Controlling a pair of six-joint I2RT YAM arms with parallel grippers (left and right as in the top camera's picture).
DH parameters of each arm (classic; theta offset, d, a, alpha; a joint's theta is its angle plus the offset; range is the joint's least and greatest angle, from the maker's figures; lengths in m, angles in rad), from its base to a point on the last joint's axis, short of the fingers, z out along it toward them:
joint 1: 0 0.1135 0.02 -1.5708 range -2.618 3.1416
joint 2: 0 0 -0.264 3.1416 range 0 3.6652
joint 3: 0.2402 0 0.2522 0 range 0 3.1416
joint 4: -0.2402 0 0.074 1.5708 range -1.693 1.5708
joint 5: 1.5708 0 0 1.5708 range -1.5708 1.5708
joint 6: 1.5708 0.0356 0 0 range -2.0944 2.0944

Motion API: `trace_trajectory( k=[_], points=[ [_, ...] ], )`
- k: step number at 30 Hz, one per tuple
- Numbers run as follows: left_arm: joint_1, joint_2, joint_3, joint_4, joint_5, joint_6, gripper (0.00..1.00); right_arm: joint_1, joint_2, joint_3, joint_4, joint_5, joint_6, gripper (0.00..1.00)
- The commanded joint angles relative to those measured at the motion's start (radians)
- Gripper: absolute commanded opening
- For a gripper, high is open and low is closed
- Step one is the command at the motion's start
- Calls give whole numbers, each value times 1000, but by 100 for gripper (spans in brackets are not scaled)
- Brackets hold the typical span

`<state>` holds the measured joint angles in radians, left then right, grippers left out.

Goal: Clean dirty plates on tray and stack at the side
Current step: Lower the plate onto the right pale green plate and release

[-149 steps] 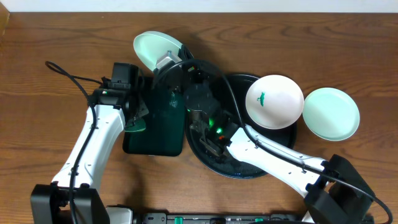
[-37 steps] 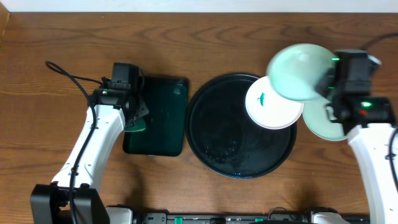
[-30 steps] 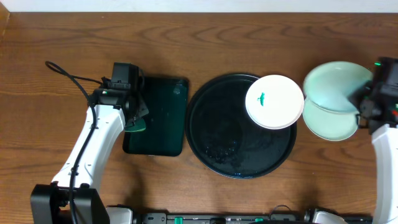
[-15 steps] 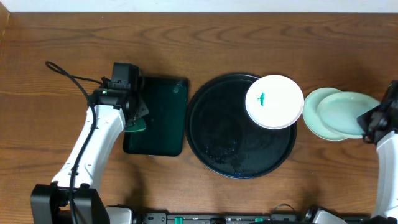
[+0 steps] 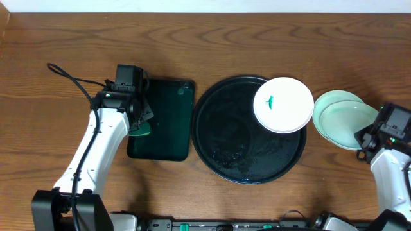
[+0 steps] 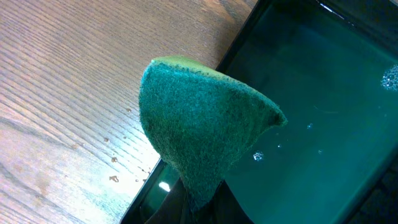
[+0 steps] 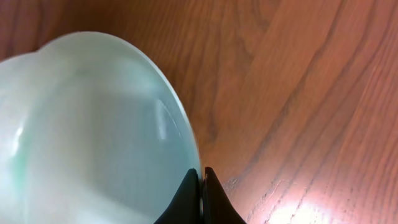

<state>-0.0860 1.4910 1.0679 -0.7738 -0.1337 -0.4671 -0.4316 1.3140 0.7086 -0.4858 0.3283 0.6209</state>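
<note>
Your right pincer (image 5: 366, 136) is clamped on the rim of a pale mint-green round plate (image 5: 348, 124). It holds that plate over a second mint-green plate (image 5: 327, 101) lying on the wooden counter (image 5: 192, 45), just right of the large round glossy black tray (image 5: 221, 144). The held plate sits off-centre, shifted toward your arm, and you cannot tell from either view whether it touches the one below.

The wrist view shows the fingertips (image 7: 189, 186) pinching only the very edge. If that thin hold slips, the plate could drop. If you let go while it is this far off-centre, it may settle crooked or slide off the lower plate onto the wood.

The white round plate (image 5: 283, 104), with a small green smear (image 5: 271, 101) on it, rests at the tray's upper right with its edge over the rim, close beside the stack. It looks uncleaned. A careless swing of the right arm could knock it off the tray or into the mint pair.

Your left pincer (image 5: 137, 126) is closed on a dark green scouring sponge (image 6: 199, 137), poised over the left edge of the rectangular dark green tray (image 6: 311, 124). Droplets already dot the wood there. Carrying the wet sponge across could drip more and leave the counter slick.
</note>
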Motion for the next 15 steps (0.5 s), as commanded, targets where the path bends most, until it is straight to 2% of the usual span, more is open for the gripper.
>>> trace_trajectory(
  k=[1,10,15],
  points=[
    [3,-13,-1,2,-9,-1,7,-5,-5,-40,31,-1,14,1],
    [3,-13,-1,2,-9,-2,7,-5,-5,-97,117,-46,14,1],
    [3,-13,-1,2,-9,-1,7,-5,-5,-97,131,-46,14,12]
  ],
)
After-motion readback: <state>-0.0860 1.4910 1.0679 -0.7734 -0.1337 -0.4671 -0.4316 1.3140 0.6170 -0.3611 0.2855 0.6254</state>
